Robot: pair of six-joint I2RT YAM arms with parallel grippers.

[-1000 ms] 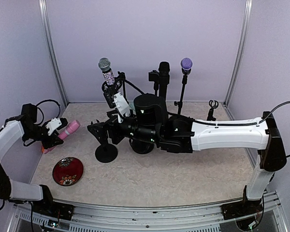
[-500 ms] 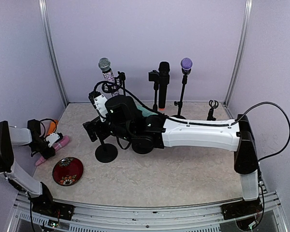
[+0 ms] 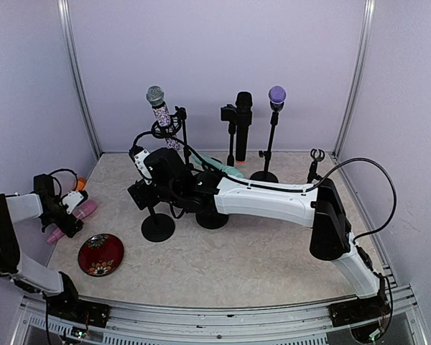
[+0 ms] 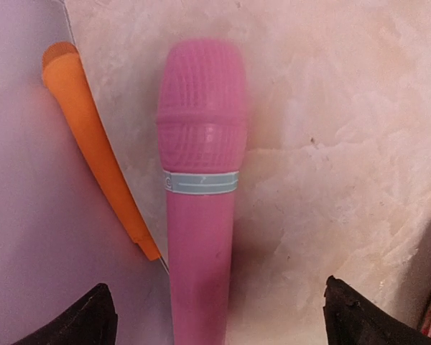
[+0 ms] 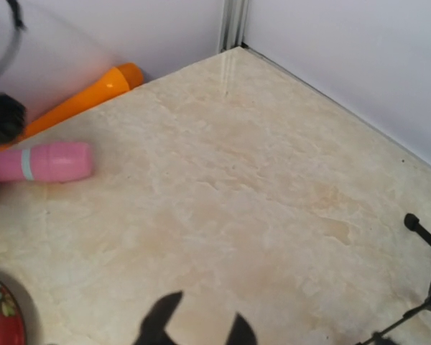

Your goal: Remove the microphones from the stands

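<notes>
The pink microphone [image 4: 201, 208] lies flat on the table at the far left [image 3: 77, 214], next to the wall. My left gripper [image 4: 219, 323] is open; its black fingers [image 4: 93, 320] stand wide on either side of the handle without touching it. A black stand with a round base [image 3: 158, 228] rises left of centre. My right gripper [image 3: 138, 195] hovers by that stand's upper part, open, with only bare table between its fingertips [image 5: 158, 316].
An orange microphone [image 4: 93, 151] lies along the left wall. A red plate [image 3: 100, 253] sits front left. At the back, stands hold a sparkly microphone [image 3: 158, 106], a black one [image 3: 243, 108] and a purple one [image 3: 276, 95]. An empty clip stand [image 3: 316, 162] is at the right.
My left gripper has opened and let go of the pink microphone, which now rests on the table. The right arm has reached further down and back.
</notes>
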